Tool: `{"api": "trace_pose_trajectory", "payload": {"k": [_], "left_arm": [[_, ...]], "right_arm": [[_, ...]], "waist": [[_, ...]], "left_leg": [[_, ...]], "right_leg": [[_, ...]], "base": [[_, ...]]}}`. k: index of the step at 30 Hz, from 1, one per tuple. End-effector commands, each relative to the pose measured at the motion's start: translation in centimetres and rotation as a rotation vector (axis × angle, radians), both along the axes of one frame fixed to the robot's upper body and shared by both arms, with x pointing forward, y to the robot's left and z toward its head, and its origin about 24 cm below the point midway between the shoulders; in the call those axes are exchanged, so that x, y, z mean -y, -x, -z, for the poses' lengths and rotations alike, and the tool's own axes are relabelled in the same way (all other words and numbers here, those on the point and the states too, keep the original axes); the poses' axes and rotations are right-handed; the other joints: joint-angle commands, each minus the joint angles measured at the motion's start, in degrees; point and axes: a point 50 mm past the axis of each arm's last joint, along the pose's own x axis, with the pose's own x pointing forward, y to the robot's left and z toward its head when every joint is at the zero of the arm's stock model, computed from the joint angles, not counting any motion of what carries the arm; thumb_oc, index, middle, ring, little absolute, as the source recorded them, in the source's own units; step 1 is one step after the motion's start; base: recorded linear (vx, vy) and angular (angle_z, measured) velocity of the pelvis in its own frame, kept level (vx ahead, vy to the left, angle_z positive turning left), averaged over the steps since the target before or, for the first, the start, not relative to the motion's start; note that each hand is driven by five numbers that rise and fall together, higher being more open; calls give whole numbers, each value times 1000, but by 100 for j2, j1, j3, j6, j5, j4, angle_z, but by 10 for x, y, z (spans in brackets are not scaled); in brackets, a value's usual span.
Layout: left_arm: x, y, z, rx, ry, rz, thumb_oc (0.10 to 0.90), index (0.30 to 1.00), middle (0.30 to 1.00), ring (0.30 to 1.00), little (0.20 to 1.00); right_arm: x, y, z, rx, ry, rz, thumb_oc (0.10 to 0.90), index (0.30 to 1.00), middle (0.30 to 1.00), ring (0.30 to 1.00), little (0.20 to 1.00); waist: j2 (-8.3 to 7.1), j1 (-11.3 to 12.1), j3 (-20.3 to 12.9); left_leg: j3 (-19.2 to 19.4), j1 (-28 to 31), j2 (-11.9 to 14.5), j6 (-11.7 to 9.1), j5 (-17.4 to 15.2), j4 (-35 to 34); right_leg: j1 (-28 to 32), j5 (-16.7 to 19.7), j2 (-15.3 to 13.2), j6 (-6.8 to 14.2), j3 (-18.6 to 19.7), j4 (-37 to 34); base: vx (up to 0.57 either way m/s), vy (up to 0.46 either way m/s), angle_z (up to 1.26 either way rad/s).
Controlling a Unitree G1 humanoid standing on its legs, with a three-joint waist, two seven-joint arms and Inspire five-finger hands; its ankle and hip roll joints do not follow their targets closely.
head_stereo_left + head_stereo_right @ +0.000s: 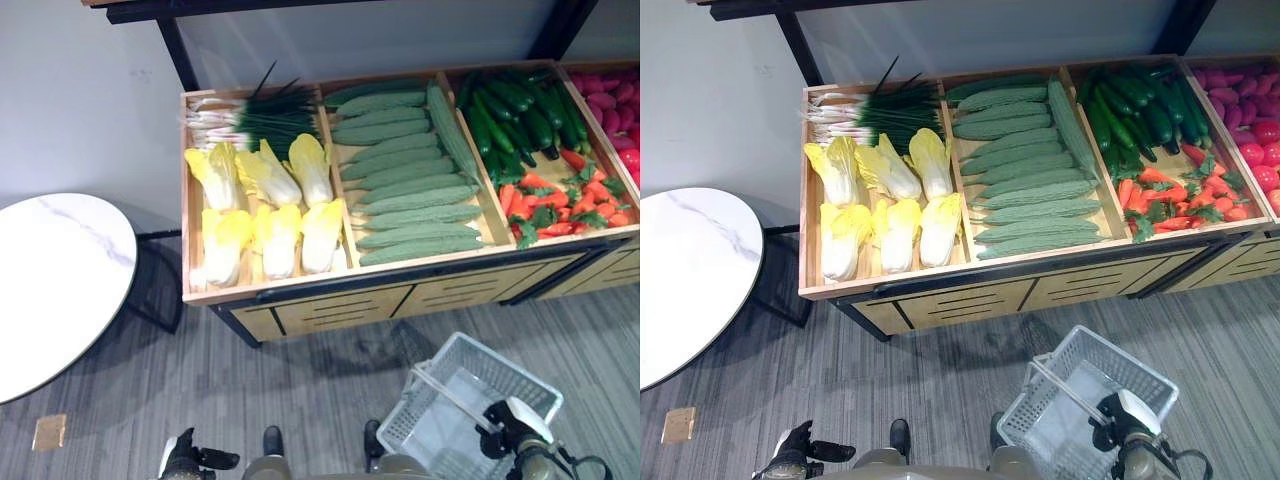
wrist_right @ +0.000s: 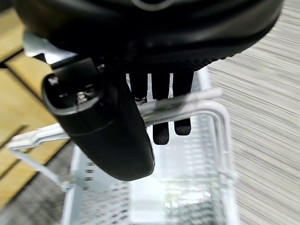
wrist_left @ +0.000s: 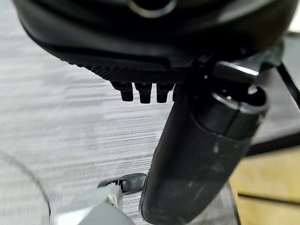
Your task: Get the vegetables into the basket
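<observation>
Wooden boards make up the long display stand (image 1: pixel 300 290), and thin walls split its top into boxes. At its left end lie pale yellow cabbages (image 1: pixel 262 205) in two rows, with green onions (image 1: pixel 250 115) along the back edge behind them. The next box is full of long bumpy green gourds (image 1: pixel 405 180). After that come dark green cucumbers (image 1: pixel 515 110) at the back and orange carrots (image 1: pixel 560 205) at the front edge. Pink and red vegetables (image 1: pixel 612 110) fill the box at the right end; they may be sweet potatoes and tomatoes, but it is hard to tell.

A light plastic basket (image 1: pixel 420 425) hangs over the grey floor (image 1: pixel 300 400) in front of the stand, and no vegetables lie in it. The right hand (image 2: pixel 117 136) is at the basket's handle (image 2: pixel 197 105). Its fingers (image 2: pixel 161 131) are bent around the bar and hold it, with the thumb on the near side.

The left hand (image 3: pixel 197 159) hangs low over the floor, well apart from the basket. Its fingers (image 3: pixel 143 91) are open and hold nothing.

A round white table (image 1: pixel 50 290) stands to the left of the stand.
</observation>
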Motion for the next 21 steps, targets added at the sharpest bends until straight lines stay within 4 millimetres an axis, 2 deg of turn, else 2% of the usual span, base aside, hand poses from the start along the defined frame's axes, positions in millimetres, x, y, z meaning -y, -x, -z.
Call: {"api": "trace_pose_trajectory", "payload": {"k": [1,3,4,6,7,8,10,11,13,15,16,17,18,19,20,21], "left_arm": [[-33,9,-10,37,-55,-255,900,1000,1000,1000,1000],[-38,15,-11,75,-59,-421,900,1000,1000,1000,1000],[-52,27,-16,83,-110,-593,900,1000,1000,1000,1000],[-59,30,-19,90,-138,-662,900,1000,1000,1000,1000],[-74,43,-27,76,-220,-810,900,1000,1000,1000,1000],[-75,43,-27,76,-221,-812,900,1000,1000,1000,1000],[-96,34,-42,114,-335,-833,900,1000,1000,1000,1000],[-96,34,-42,114,-336,-833,900,1000,1000,1000,1000],[-114,11,-59,212,-429,-801,900,1000,1000,1000,1000],[-127,-23,-81,359,-533,-724,900,1000,1000,1000,1000],[-127,-23,-81,358,-533,-724,900,1000,1000,1000,1000],[-139,-62,-123,564,-696,-578,900,1000,1000,1000,1000],[-136,-84,-155,704,-824,-449,900,1000,1000,1000,1000],[-135,-84,-155,701,-826,-447,900,1000,1000,1000,1000],[-133,-94,-168,754,-871,-398,900,1000,1000,1000,1000],[-132,-94,-168,749,-880,-405,900,1000,1000,1000,1000]], "right_arm": [[11,-7,-7,67,39,83,400,300,300,300,300],[13,4,-2,17,48,125,400,300,300,300,300],[16,17,0,-25,57,173,400,300,300,300,300],[15,19,1,-26,55,185,400,300,300,300,300],[15,25,2,-37,55,206,400,300,300,300,300],[15,25,3,-37,54,205,400,300,300,300,300],[11,31,6,-60,48,203,400,300,300,300,300],[11,31,6,-60,48,203,400,300,300,300,300],[10,36,7,-67,47,213,400,300,300,300,300],[10,41,8,-71,52,227,400,300,300,300,300],[10,41,8,-72,52,227,400,300,300,300,300],[9,49,9,-74,54,249,400,300,300,300,300],[7,58,11,-73,46,280,400,300,300,300,300],[6,59,11,-73,46,281,400,300,300,300,300],[7,63,11,-85,44,294,400,300,300,300,300],[6,64,12,-85,40,301,400,300,300,300,300]], "waist": [[-391,-1,-166],[-369,-11,-215],[-359,-26,-262],[-358,-44,-280],[-349,-64,-312],[-355,-67,-309],[-345,-100,-329],[-349,-95,-327],[-325,-122,-317],[-306,-110,-299],[-305,-110,-300],[-303,-77,-275],[-320,-42,-247],[-320,-43,-250],[-328,-33,-239],[-342,-39,-237]], "left_leg": [[91,81,-84,-123,-75,-3],[119,124,-92,-128,-113,-3],[150,169,-93,-134,-149,-3],[165,191,-92,-139,-166,-3],[204,227,-91,-151,-196,-3],[210,231,-92,-151,-198,-3],[265,266,-90,-172,-220,-3],[269,267,-90,-172,-221,-3],[297,264,-94,-187,-221,-3],[283,247,-101,-196,-215,-3],[283,247,-101,-196,-215,-3],[251,218,-103,-198,-200,-3],[194,185,-108,-195,-191,-3],[188,185,-110,-195,-191,-3],[158,171,-117,-191,-190,-3],[146,169,-121,-191,-188,-3]], "right_leg": [[-84,153,-301,246,117,135],[-36,166,-314,248,112,86],[-14,164,-316,253,117,77],[-15,167,-317,256,122,80],[-12,184,-314,264,158,72],[-11,183,-314,264,164,72],[-16,196,-310,272,200,69],[-17,196,-310,273,204,69],[-43,208,-315,284,210,73],[-61,216,-325,303,203,67],[-61,216,-325,303,204,67],[-73,220,-337,321,160,65],[-69,207,-357,332,107,66],[-65,205,-359,333,101,65],[-60,205,-368,337,86,60],[-56,201,-372,339,73,55]], "base": [[33,19,-8],[51,33,-6],[53,36,-4],[33,25,-8],[16,19,-10],[20,29,-8],[7,17,-8],[-2,21,-14],[-14,16,-15],[-18,6,-8],[-16,0,4],[0,0,0],[-25,-18,4],[-19,-20,6],[-2,-13,11],[-5,-22,9]]}}
